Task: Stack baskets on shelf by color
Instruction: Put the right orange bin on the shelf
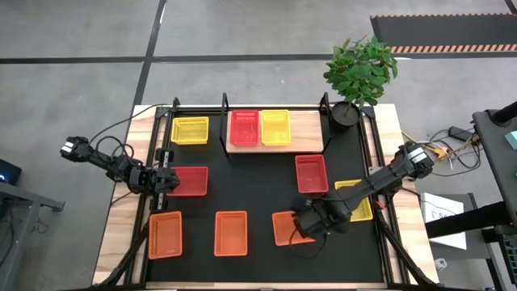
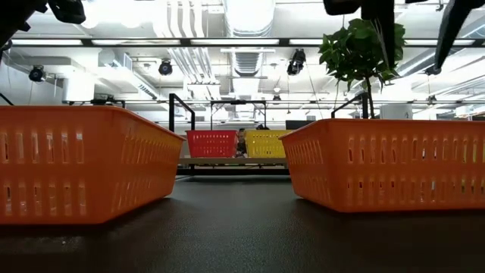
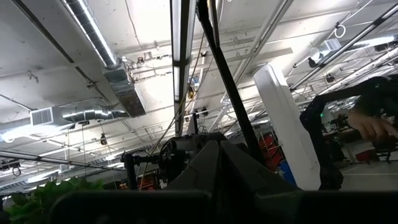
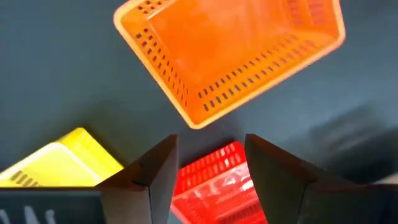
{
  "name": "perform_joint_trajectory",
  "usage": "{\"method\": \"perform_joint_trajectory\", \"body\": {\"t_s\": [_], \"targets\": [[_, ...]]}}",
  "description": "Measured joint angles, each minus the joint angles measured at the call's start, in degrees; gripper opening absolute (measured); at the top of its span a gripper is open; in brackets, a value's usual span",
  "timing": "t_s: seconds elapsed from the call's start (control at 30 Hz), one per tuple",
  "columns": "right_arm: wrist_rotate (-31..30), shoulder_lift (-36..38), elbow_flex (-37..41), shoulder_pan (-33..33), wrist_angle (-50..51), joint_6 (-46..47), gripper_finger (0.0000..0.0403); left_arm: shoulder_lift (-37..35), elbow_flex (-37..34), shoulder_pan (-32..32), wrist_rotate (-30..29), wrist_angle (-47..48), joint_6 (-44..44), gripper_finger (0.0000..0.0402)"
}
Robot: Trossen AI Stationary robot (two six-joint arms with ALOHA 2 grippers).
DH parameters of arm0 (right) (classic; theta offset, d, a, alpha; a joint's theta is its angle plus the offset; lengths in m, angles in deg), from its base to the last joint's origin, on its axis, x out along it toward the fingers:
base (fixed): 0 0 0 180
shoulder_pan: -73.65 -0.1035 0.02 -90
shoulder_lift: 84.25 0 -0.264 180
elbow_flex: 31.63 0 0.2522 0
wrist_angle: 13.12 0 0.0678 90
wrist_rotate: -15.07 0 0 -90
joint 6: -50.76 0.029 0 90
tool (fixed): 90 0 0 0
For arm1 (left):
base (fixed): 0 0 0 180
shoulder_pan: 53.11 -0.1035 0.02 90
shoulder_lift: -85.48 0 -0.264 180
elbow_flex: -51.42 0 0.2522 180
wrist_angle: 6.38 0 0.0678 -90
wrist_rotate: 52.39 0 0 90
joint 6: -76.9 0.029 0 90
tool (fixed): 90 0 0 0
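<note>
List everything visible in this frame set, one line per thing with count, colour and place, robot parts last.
orange baskets: three, orange, in a row along the near edge of the mat; the right one lies under the right gripper.
red baskets: three, red; one at the mat's left, one right of centre, one on the shelf.
yellow baskets: three, yellow; one left of the shelf, one on the shelf beside the red, one at the mat's right under the right arm.
shelf: one, light wood with black posts, far side.
plant: one, green, black pot, far right corner.
left gripper: shut, at the left red basket's edge.
right gripper: open, above the right orange basket.
</note>
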Motion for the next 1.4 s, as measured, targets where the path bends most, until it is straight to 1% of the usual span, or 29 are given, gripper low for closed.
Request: {"method": "perform_joint_trajectory", "body": {"t_s": [0.13,0.23,0.43,0.57,0.8,0.93,1.3,1.4], "targets": [[3.4,0.0,2.9,-0.1,-1.6,-4.8,0.0172,0.0,0.0,0.0,0.0,0.0,0.0,0.0002],[4.3,0.0,5.4,-0.1,-4.2,-7.5,0.0172,0.0,0.0,0.0,0.0,0.1,0.0,0.0002],[8.5,0.0,10.6,-0.1,-15.0,-14.5,0.0167,0.0,0.0,0.0,0.0,0.2,0.0,0.0002],[8.8,-0.1,13.9,-0.1,-16.5,-17.0,0.0161,0.0,0.0,0.0,0.0,0.2,0.0,0.0002],[8.8,-0.1,16.4,-0.1,-18.1,-17.1,0.0144,0.0,0.0,0.0,0.0,0.2,0.0,0.0002],[8.8,-0.1,16.8,-0.1,-20.1,-17.1,0.0119,0.0,0.0,0.0,0.0,0.2,0.0,0.0002],[8.7,-0.1,19.8,-0.1,-25.1,-15.9,0.0020,0.0,0.0,0.0,0.0,0.2,0.0,0.0002],[8.4,0.0,19.6,-0.1,-26.0,-13.9,0.0012,0.0,0.0,0.0,0.0,0.2,0.0,0.0002]]}}
